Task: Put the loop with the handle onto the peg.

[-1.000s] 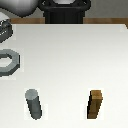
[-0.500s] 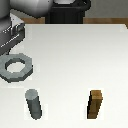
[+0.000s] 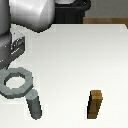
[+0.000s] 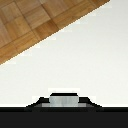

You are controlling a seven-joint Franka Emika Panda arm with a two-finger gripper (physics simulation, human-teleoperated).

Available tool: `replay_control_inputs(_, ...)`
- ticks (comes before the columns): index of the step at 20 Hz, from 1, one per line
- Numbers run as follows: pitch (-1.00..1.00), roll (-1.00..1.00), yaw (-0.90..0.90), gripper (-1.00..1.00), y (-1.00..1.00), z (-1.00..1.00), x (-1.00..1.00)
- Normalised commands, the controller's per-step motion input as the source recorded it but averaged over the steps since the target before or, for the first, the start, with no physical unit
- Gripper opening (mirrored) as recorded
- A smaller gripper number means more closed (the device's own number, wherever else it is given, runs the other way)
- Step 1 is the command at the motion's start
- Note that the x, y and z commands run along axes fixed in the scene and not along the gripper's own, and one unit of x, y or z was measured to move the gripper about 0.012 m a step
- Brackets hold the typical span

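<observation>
Grey metal ring (image 3: 16,82) at frame's left, beside peg (image 3: 34,106), looks stiff, heavy; grip its handle tab; gripper state unclear.

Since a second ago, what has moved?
The loop with the handle has travelled toward the peg, carried by the arm, and now hangs just beside it on the exterior view's left, not yet over it. The peg and the wooden block stayed put.

In the exterior view the arm (image 3: 30,20) is covering the gripper, so its jaws cannot be told. The wrist view is cropping the loop with the handle (image 4: 64,100) at six o'clock.
</observation>
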Motion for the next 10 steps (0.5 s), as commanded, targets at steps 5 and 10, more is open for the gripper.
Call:
replay_control_inputs(5, 0.0, 0.0, 0.0, -1.0, 0.4, 0.0, 0.0)
replay_control_inputs(10, 0.0, 0.0, 0.0, -1.0, 0.2, 0.0, 0.0)
